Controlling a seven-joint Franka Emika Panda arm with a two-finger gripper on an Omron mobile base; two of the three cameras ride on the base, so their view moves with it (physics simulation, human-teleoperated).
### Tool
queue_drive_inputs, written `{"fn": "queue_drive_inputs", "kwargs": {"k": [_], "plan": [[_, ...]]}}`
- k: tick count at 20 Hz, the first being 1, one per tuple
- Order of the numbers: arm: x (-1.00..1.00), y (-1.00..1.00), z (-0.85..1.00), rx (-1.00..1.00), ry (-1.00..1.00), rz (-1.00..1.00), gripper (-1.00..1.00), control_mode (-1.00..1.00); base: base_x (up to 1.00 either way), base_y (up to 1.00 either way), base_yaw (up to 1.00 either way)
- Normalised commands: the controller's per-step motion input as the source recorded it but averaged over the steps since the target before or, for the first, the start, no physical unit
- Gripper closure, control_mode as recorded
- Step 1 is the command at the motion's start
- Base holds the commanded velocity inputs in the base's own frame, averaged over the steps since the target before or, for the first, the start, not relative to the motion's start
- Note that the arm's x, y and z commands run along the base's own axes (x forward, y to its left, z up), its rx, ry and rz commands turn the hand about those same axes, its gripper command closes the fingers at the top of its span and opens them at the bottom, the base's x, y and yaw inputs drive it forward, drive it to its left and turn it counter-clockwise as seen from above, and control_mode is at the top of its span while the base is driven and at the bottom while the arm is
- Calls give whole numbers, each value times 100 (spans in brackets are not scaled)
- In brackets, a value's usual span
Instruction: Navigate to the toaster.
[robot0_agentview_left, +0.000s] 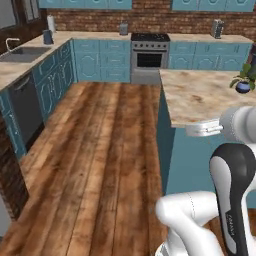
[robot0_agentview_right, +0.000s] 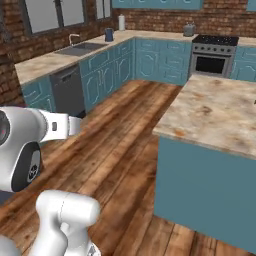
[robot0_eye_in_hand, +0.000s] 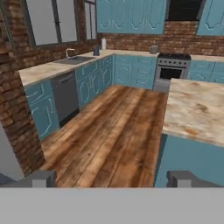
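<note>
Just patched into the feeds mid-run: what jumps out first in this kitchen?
A big island with a mottled stone top sits to the right of the wide wooden floor. A steel stove stands against the far brick wall, between blue cabinets. The toaster is small and far off, on the back counter right of the stove, and a sink lies under the windows on the left.
</note>
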Motion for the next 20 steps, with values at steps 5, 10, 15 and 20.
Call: {"fn": "queue_drive_inputs", "kwargs": {"k": [5, 10, 15, 20], "plan": [[0, 0, 0, 0, 0, 0, -100, 100, 89, 10, -59], [0, 0, 0, 0, 0, 0, -100, 100, 57, -30, -24], [0, 0, 0, 0, 0, 0, -100, 100, 15, -20, -13], [0, 0, 0, 0, 0, 0, -100, 100, 64, 97, -30]]}}
